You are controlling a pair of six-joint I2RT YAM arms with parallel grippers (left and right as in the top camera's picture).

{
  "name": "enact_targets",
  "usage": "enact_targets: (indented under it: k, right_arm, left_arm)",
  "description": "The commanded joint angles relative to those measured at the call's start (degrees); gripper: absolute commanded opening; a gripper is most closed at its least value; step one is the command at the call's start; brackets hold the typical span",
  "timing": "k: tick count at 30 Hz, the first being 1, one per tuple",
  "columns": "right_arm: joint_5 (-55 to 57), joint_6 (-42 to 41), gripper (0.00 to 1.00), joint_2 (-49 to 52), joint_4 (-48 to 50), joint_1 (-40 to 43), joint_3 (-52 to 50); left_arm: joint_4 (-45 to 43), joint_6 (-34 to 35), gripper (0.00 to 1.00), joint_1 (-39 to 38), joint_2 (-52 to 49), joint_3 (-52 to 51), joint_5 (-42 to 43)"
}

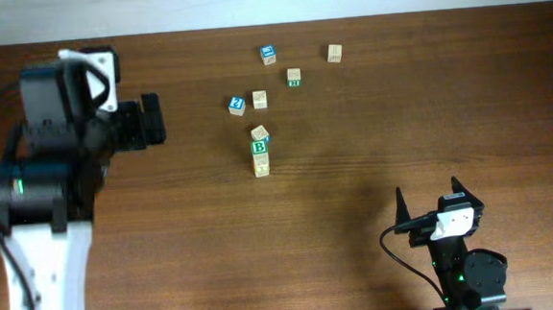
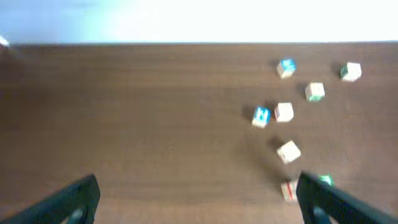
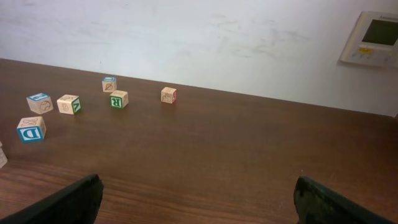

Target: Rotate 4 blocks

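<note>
In the overhead view, pale wooden blocks lie at mid-table. One block (image 1: 335,52) sits far right, one (image 1: 260,99) beside a blue-topped cube, and one (image 1: 260,134) is turned askew. Against that one stands the green "B" block (image 1: 259,148), with a pale, red-printed face (image 1: 261,167) just in front of it; whether that face is a separate cube is unclear. My left gripper (image 1: 154,119) (image 2: 198,186) is open and empty, well left of the blocks. My right gripper (image 1: 427,192) (image 3: 198,183) is open and empty near the front right. The right wrist view shows blocks (image 3: 168,94) (image 3: 68,104) far off to the left.
Two blue-topped cubes (image 1: 267,53) (image 1: 237,104) and a cube with a dark green side (image 1: 294,76) lie among the blocks. The table's far edge meets a white wall. A wall panel (image 3: 373,38) shows at the upper right of the right wrist view.
</note>
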State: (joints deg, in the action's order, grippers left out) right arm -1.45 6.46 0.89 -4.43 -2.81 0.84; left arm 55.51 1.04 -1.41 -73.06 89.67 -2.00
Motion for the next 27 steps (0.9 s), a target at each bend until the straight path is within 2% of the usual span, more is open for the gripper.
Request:
enact_targets:
  k: [1,2,5,11,14,18,23,27]
  right_arm:
    - [-0.5,0.2,0.98,-0.7,0.0,0.2,-0.5]
    - [-0.5,0.2,0.98,-0.7,0.0,0.2,-0.5]
    - [-0.5,0.2,0.98,-0.7,0.0,0.2,-0.5]
    - [-0.5,0.2,0.98,-0.7,0.0,0.2,-0.5]
    - [-0.5,0.2,0.98,-0.7,0.0,0.2,-0.5]
    - [-0.5,0.2,0.98,-0.7,0.0,0.2,-0.5]
    - [-0.5,0.2,0.98,-0.7,0.0,0.2,-0.5]
    - [-0.5,0.2,0.98,-0.7,0.0,0.2,-0.5]
  left_arm:
    - [-21.7,-2.6,0.99,0.5,14.1,-21.2,-2.3]
    - [-32.0,-2.9,0.99,0.5,19.5,-30.7,-2.3]
    - [-50.2,-8.6,0.99,0.5,32.4,-51.1,-2.3]
    - [-56.7,-11.0,0.99,1.4,52.2,-73.0,-2.3]
    - [-62.8,-11.1,0.99,2.0,57.5,-82.6,-2.3]
    - [-63.6,-12.8,0.99,2.8,64.3,-89.1,-2.3]
    - [-50.8,-13.1,0.99,7.0,71.8,-89.2,-1.7]
    - [-50.9,-13.1,0.99,7.1,72.8,-89.2,-1.2]
